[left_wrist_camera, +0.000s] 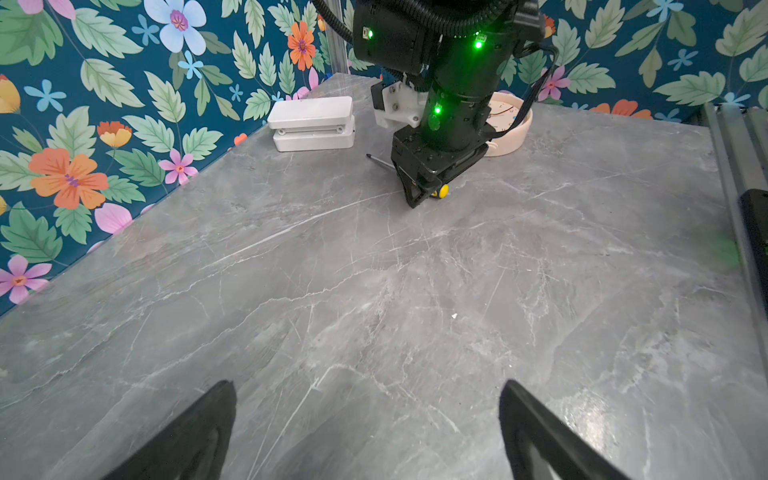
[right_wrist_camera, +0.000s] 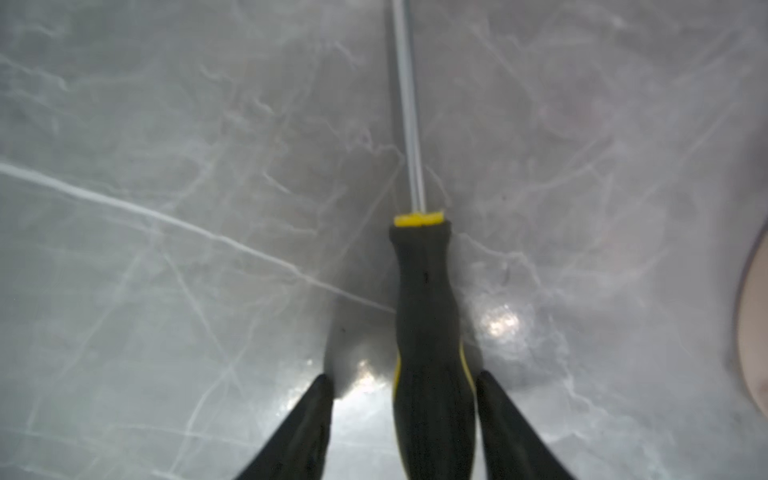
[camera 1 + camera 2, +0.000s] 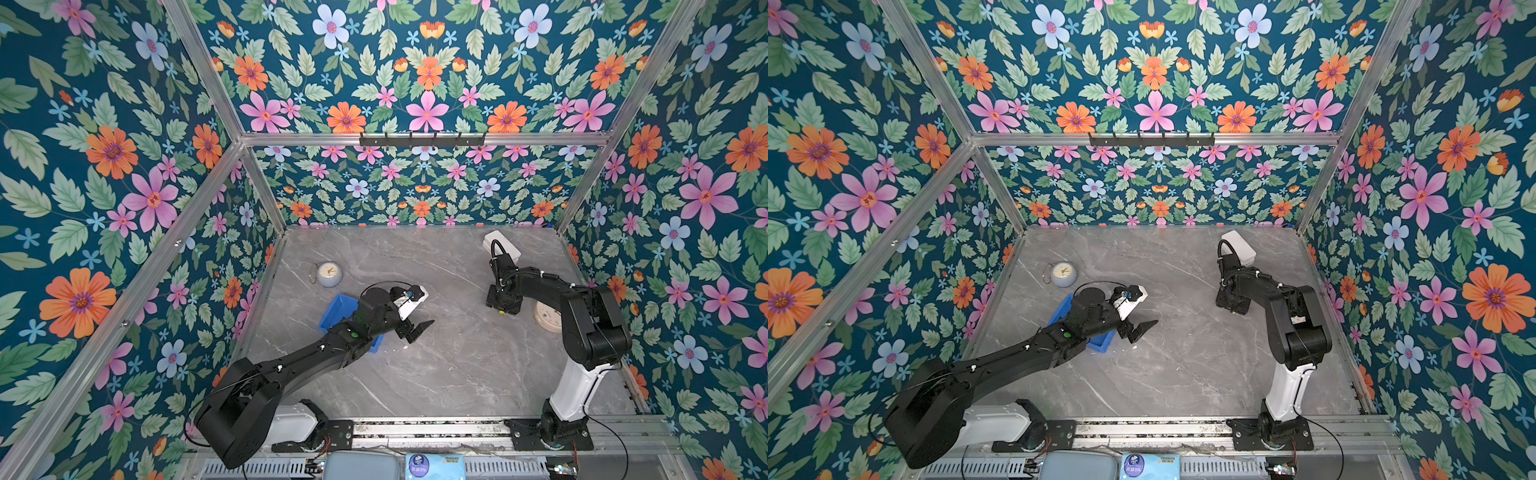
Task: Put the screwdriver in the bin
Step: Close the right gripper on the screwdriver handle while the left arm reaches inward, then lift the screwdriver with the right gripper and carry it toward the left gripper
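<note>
The screwdriver (image 2: 428, 311), black-handled with yellow accents and a thin shaft, lies flat on the grey marble table. My right gripper (image 2: 403, 379) points down over it with its jaws either side of the handle. One finger touches the handle and the other stands a little off it, so the gripper is open. In the left wrist view the shaft tip and yellow butt of the screwdriver (image 1: 442, 190) poke out from under that gripper. The blue bin (image 3: 340, 307) sits at the table's left, partly hidden under my left arm. My left gripper (image 1: 368, 386) hovers wide open and empty beside the bin.
A white box (image 3: 500, 245) stands at the back right, just behind the right wrist. A pale pink clock (image 3: 547, 318) lies close to the right of the right gripper. A blue-grey clock (image 3: 329, 274) lies behind the bin. Flowered walls close in three sides.
</note>
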`<action>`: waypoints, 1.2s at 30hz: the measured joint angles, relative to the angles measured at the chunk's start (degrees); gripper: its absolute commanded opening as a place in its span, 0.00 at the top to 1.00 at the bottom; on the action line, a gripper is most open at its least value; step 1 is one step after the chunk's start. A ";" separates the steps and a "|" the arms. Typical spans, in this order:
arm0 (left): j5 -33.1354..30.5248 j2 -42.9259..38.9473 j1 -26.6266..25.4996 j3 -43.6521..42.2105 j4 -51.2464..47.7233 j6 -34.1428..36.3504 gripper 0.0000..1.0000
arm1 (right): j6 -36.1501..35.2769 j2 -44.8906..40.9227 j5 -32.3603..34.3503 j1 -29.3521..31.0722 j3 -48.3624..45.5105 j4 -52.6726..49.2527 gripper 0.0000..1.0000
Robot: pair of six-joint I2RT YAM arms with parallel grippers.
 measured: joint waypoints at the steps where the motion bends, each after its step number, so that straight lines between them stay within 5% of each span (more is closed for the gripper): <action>1: -0.04 0.02 0.00 0.28 0.07 0.00 0.00 | -0.02 0.09 -0.04 0.00 0.07 0.13 0.71; 6: -0.59 0.55 0.00 0.90 0.17 0.02 0.00 | -0.02 -0.85 -0.70 -0.13 -1.16 1.29 0.91; 19: -1.20 1.33 0.00 0.17 2.40 -6.03 0.00 | -5.29 -9.94 -4.15 -0.02 -7.72 2.80 1.00; 28: -1.18 5.05 0.00 5.86 6.88 -23.19 0.00 | -16.15 -22.69 -11.87 1.46 -12.96 9.11 1.00; 36: -4.61 5.03 0.00 0.92 18.99 -44.76 0.00 | -33.27 -30.95 -20.63 7.10 -15.89 17.86 1.00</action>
